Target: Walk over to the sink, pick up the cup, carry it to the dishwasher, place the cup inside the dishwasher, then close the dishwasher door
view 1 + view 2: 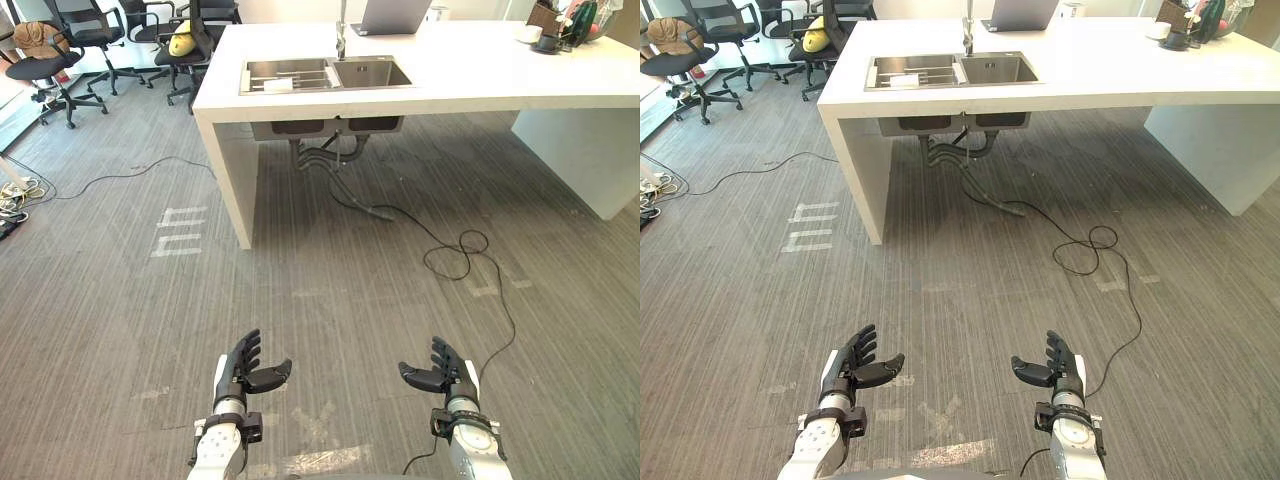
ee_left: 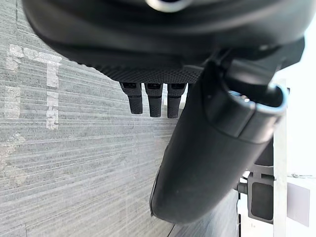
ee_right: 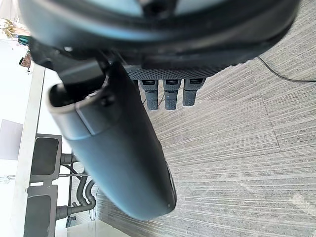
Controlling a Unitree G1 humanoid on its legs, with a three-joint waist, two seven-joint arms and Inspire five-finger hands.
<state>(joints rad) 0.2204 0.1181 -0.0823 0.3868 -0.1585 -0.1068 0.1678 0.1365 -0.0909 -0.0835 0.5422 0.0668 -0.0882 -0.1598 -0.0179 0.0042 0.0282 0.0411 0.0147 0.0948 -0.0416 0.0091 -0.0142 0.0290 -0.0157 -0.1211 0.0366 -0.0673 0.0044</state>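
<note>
The left robot hand (image 1: 245, 372) and the right robot hand (image 1: 438, 372) hang low over the grey floor (image 1: 330, 290). Their palms face each other, their fingers are loosely spread and their thumbs point inward; neither holds anything.

The sink (image 1: 372, 72) lies straight ahead and well apart from both. It is set into the near end of the white counter (image 1: 460, 70), and its long axis runs across the robot's path. A small white thing (image 1: 278, 85) lies on the wire rack (image 1: 285, 75) in the left basin. I judge it to be the cup, though it is too small to tell its shape or which way it lies. If so, it sits slightly to the left robot hand's side, but the gap to close is for the legs, not the arms.

The head views look down into both basins, with the faucet (image 1: 341, 40) behind them and a laptop (image 1: 390, 15) beyond. The wrist views cannot see into the sink. The left one shows its straight fingers (image 2: 155, 101) over the bare floor. The right one looks past its thumb (image 3: 123, 153) to the drain pipes (image 3: 74, 197) under the counter, so the counter's open side faces the robot.
</note>
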